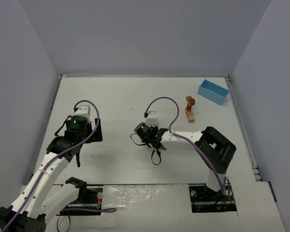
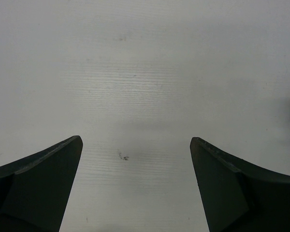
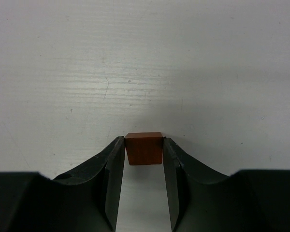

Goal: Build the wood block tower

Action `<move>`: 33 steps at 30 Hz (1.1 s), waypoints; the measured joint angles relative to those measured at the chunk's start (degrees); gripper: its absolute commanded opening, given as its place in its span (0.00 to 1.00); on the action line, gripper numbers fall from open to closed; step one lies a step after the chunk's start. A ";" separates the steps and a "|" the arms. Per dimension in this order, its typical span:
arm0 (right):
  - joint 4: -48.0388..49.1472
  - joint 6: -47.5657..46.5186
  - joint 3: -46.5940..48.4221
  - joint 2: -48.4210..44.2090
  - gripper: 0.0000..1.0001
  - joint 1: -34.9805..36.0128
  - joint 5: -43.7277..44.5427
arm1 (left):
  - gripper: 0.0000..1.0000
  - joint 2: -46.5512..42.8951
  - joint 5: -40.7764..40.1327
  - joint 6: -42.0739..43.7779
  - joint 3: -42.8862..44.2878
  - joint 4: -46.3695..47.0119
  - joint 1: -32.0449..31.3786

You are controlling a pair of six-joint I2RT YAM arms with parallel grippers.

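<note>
Holding a small orange-brown block [image 3: 144, 150] pinched between its fingertips, the right gripper [image 3: 143, 141] is over the middle of the table [image 1: 111, 96], jaws narrowed to the width of the block and pressing on 2 opposite faces. I judge the step in hand to be the grasp: 1 piece is being gripped and not yet lifted. The wood block tower [image 1: 190, 109] stands well apart from it, toward the far right of the table and near the light blue box [image 1: 213, 92]. The next move calls for a reach out to the right and away from the bases, bringing the block level and centred above the top piece before lowering, since a sideways nudge could topple so slim a stack. From above, the tower shows a tan piece low down and a reddish, round-topped piece above; how many blocks it counts is too small to tell. If that round top is uppermost, a flat seat looks doubtful, so the spot needs care. The left gripper [image 2: 135, 145] hangs over bare table on the left side, its fingers spread wide with nothing between them
</note>
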 measured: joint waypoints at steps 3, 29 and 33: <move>-0.02 0.29 0.00 0.00 0.29 0.00 0.17 | 0.92 0.00 0.27 0.04 0.00 0.00 0.00; -0.28 -26.38 -6.97 -32.06 0.00 -22.33 -10.08 | 0.93 0.86 4.28 1.68 0.07 0.77 0.07; -1.28 -33.31 -6.99 -33.28 0.00 -32.44 -15.31 | 0.93 1.69 4.81 2.38 0.17 1.35 0.22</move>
